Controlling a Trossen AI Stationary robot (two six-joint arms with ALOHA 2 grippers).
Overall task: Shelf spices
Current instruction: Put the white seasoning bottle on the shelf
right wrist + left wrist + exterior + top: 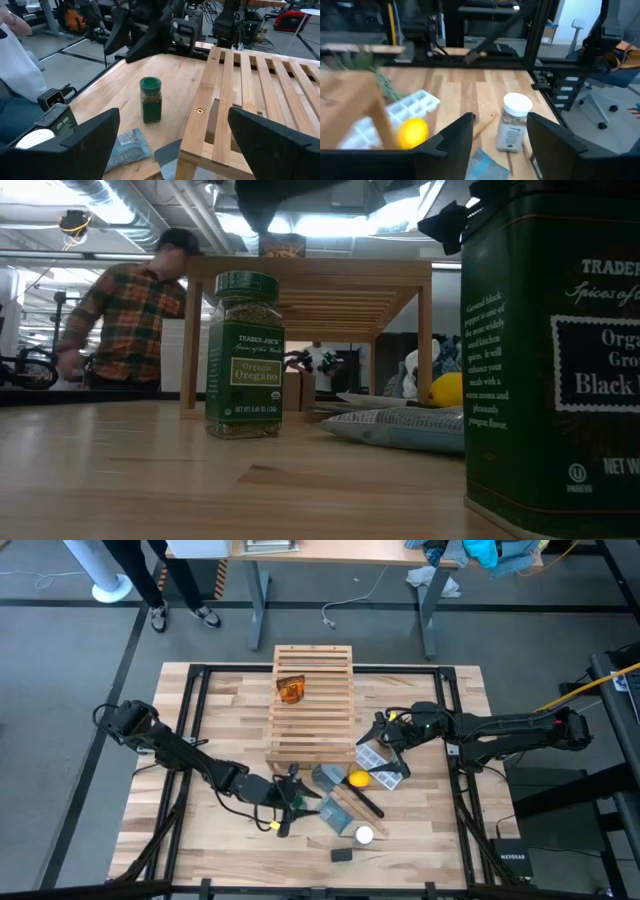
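Note:
The shelf (311, 705), a light-wood slatted rack, stands mid-table, with the orange-brown bag (290, 690) on its top (283, 245). The green-lidded jar (244, 355) stands upright on the table beside the shelf's near left corner (151, 100). The white-capped bottle (515, 122) stands upright near the table's near edge (364, 835), next to the small black box (342, 855), which looms at the low view's right (560, 360). My left gripper (500, 120) is open and points at the bottle, short of it. My right gripper (174, 114) is open at the shelf's near right corner (385, 735).
A yellow round fruit (358, 780), a white ice tray (380, 758), a grey-blue packet (400, 425) and a long utensil (352, 802) lie between the grippers. A person in a plaid shirt (130, 310) is beyond the table. Bare wood shows at the table's left (190, 730).

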